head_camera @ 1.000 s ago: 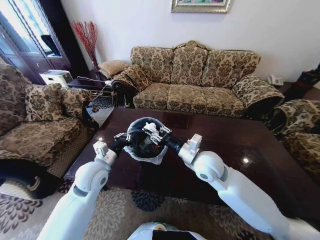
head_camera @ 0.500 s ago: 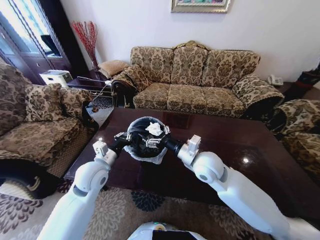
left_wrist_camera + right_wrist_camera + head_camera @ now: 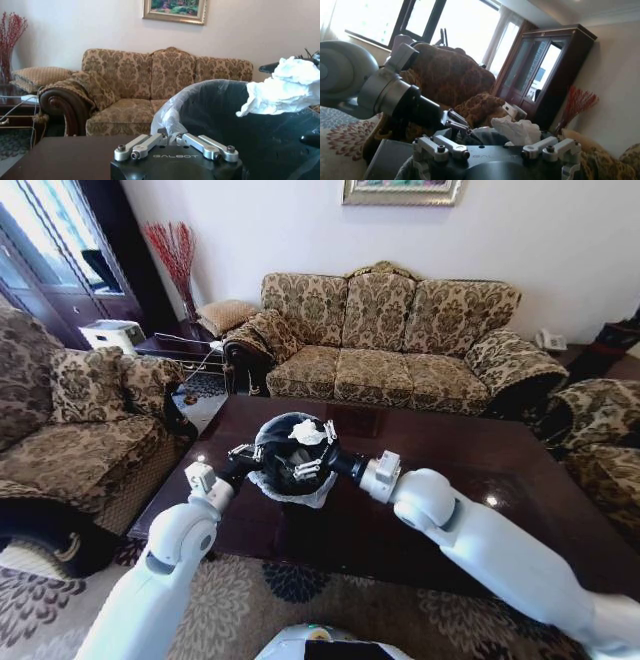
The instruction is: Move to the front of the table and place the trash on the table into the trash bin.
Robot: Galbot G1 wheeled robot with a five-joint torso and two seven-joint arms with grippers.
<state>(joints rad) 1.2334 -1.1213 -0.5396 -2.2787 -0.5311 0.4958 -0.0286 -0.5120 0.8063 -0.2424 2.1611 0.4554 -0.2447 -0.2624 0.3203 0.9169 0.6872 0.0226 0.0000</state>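
The black trash bin with its whitish liner stands on the dark glossy table, near the left end. My left gripper is shut on the bin's rim, its fingers pinching the liner edge. Over the bin's mouth, my right gripper is wide open around a crumpled white paper wad. In the left wrist view the wad hangs above the bin. From the right wrist the wad sits between the fingers, with the left gripper just beyond it.
A patterned sofa runs along the table's far side, an armchair stands to the left and another to the right. A side table sits in the far left corner. Rug lies under the table's near edge.
The right wrist has turned, so the white wad now shows on top, and the gripper has shifted slightly left over the bin's mouth. The left gripper and the bin have stayed put.
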